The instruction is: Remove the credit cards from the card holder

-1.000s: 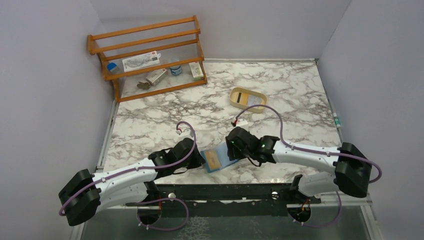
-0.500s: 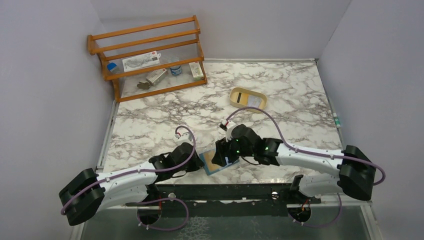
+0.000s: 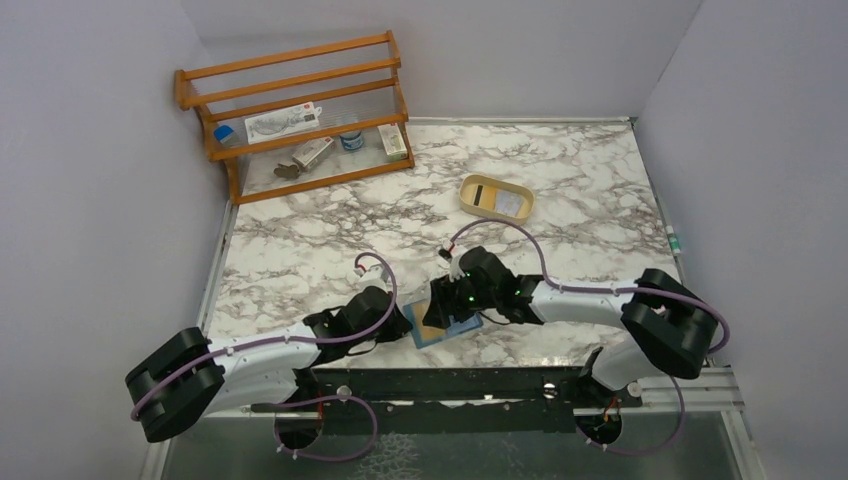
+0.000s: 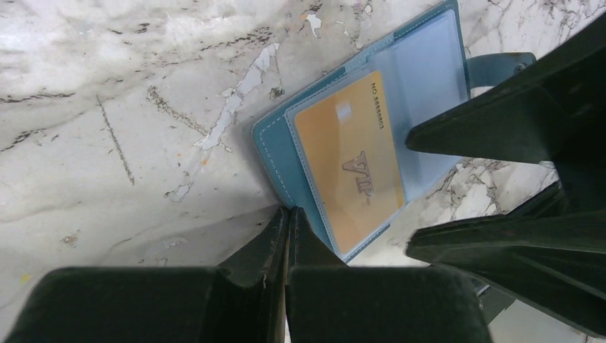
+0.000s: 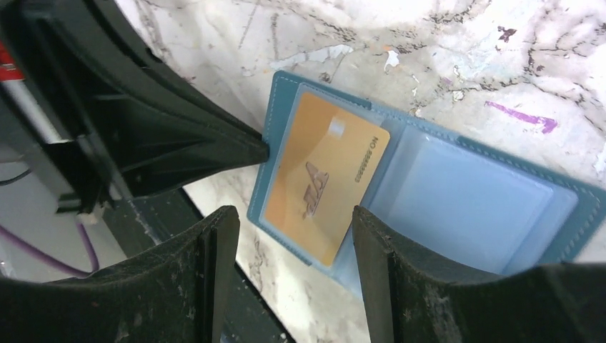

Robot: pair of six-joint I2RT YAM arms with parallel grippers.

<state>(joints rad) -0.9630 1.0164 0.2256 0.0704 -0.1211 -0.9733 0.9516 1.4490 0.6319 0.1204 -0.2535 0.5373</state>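
Card holder (image 5: 443, 193) lies open near the table's (image 3: 560, 170) front edge.
Left tool (image 4: 287, 214), pressed together, has its tip against the holder's edge; right tool (image 5: 291, 214), spread, straddles the gold credit card (image 5: 325, 189) in its clear sleeve.

The right tool (image 5: 289, 221) has moved left, now over the open card holder (image 5: 464, 193).

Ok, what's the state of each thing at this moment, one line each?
Card holder, open, lying flat.
Orange card, inside its clear sleeve.
Left gripper, shut, pressed on the holder's edge.
Right gripper, open, straddling the orange card.
Tan tray, upright, something flat inside.
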